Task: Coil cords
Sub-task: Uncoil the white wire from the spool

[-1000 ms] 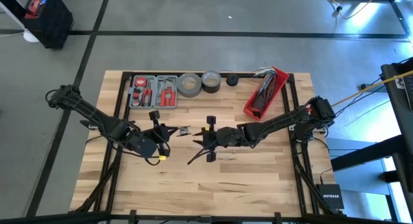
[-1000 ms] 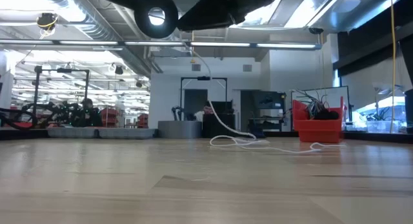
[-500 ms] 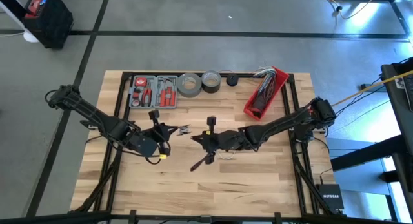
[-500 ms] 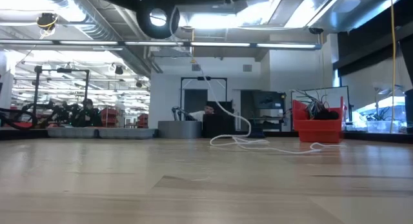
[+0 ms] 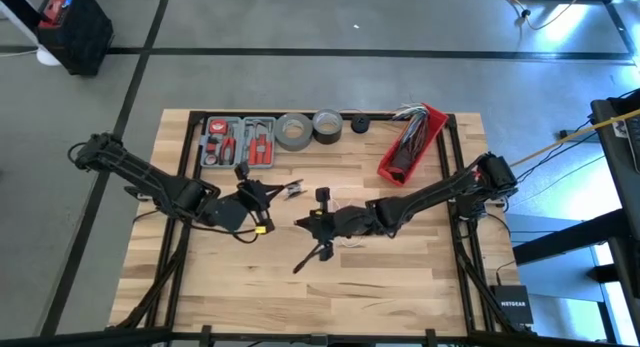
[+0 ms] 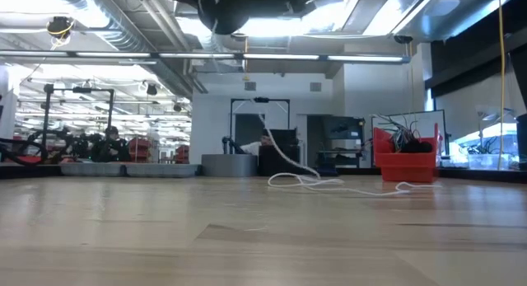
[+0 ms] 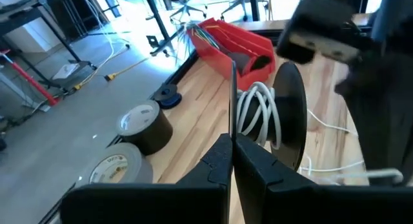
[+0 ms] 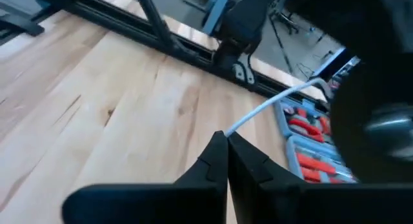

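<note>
The cords are one thin white cable. Part of it is wound in loops (image 7: 258, 114) beside a black disc (image 7: 292, 111), forming a small reel that hangs above mid-table. From there the cable (image 6: 284, 158) drops to a loose pile (image 6: 317, 182) lying on the wood. My left gripper (image 7: 231, 139) is shut at the reel. My right gripper (image 8: 222, 135), just right of it in the high view (image 5: 303, 224), is shut on the cable. The disc (image 6: 218, 6) shows dark at the top of the low view. My left gripper pinches a thin flat grey piece (image 7: 231, 101), seen edge-on beside the wound loops, between its two fingertips. It comes nearly level from the table's left. The reel is lifted clear of the table. My right gripper pinches a single strand of the white cable (image 8: 240, 122) between its fingertips, coming slanting from the table's right. The strand runs on from the fingers toward the reel, clear of the table.
Along the far edge stand a grey tool tray (image 5: 238, 142), two tape rolls (image 5: 293, 130) (image 5: 326, 124) and a small black puck (image 5: 360, 124). A red bin of wires (image 5: 410, 145) sits at the far right. Bare wood lies toward the near edge.
My right gripper has shut on the cable and shifted slightly toward the table's left. My left gripper has rolled and carried the reel a little up and toward the far edge. The pile on the table has stayed put.
</note>
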Robot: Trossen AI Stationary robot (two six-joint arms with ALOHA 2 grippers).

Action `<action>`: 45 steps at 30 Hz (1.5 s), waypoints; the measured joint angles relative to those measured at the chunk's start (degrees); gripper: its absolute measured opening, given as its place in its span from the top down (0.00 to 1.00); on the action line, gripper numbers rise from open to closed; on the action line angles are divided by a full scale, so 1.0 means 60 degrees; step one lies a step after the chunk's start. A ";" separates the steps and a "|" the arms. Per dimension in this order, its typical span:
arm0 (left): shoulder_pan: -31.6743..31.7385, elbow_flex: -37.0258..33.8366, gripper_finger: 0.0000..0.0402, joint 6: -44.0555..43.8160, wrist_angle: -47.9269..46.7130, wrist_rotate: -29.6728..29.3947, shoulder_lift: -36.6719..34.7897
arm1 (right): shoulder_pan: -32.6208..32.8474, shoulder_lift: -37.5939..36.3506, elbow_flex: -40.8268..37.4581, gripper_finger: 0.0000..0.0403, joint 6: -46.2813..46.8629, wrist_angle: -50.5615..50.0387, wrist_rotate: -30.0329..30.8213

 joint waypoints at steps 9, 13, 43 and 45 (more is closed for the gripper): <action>-0.0448 0.0000 0.99 0.0524 -0.0065 -0.0209 0.0007 | -0.0354 -0.0013 -0.0006 0.99 -0.0066 -0.2337 0.2059; -0.0830 0.0000 0.99 -0.0057 -0.0958 -0.0195 -0.0092 | -0.0228 -0.0575 -0.0015 0.99 0.0076 -0.3649 0.4211; 0.0574 -0.0004 0.99 -0.1605 -0.1871 -0.0231 0.0069 | -0.0251 0.0119 -0.0011 0.99 0.0364 -0.2956 0.0788; 0.0534 -0.0004 0.99 -0.1579 -0.1874 -0.0232 0.0065 | -0.0406 0.0118 -0.0011 0.99 0.0714 -0.3642 0.1048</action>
